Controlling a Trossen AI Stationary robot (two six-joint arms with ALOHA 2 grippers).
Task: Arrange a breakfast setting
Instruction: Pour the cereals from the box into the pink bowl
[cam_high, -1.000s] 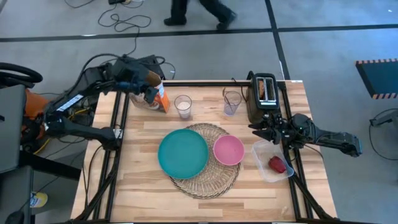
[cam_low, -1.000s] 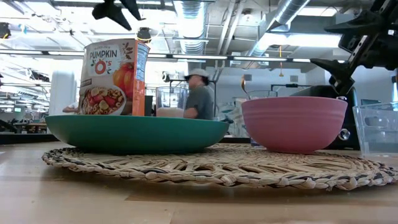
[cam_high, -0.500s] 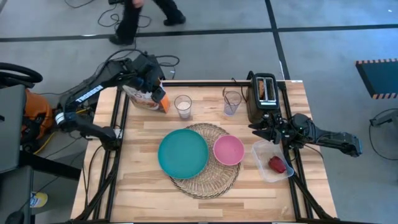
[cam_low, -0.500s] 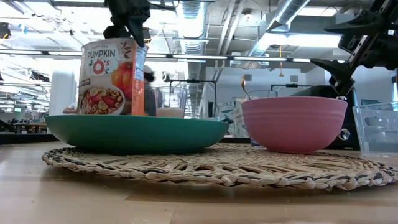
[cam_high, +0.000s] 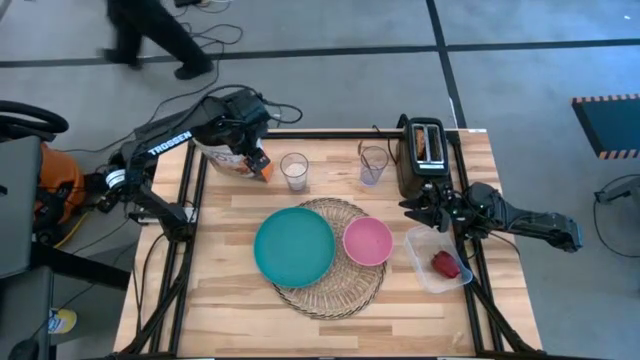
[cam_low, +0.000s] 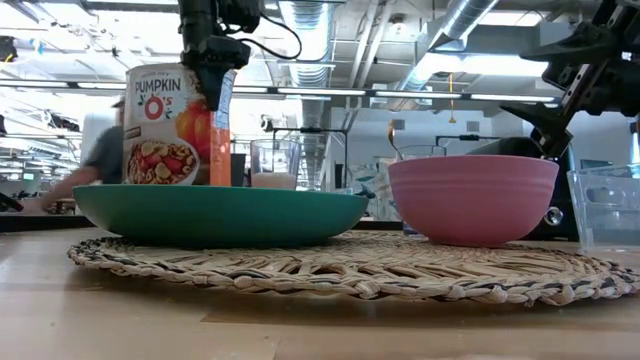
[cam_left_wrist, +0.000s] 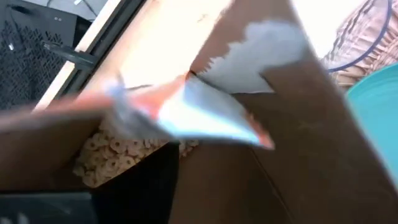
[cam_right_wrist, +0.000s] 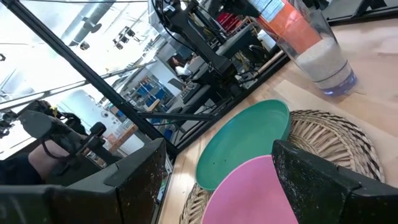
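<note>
We see a teal plate (cam_high: 294, 246) and a pink bowl (cam_high: 367, 241) on a tan woven straw mat (cam_high: 335, 287). Behind the mat, the cereal box (cam_low: 178, 125) is white-fronted with an orange side, red lettering and pictured fruit. The toaster (cam_high: 422, 152) is black.
</note>
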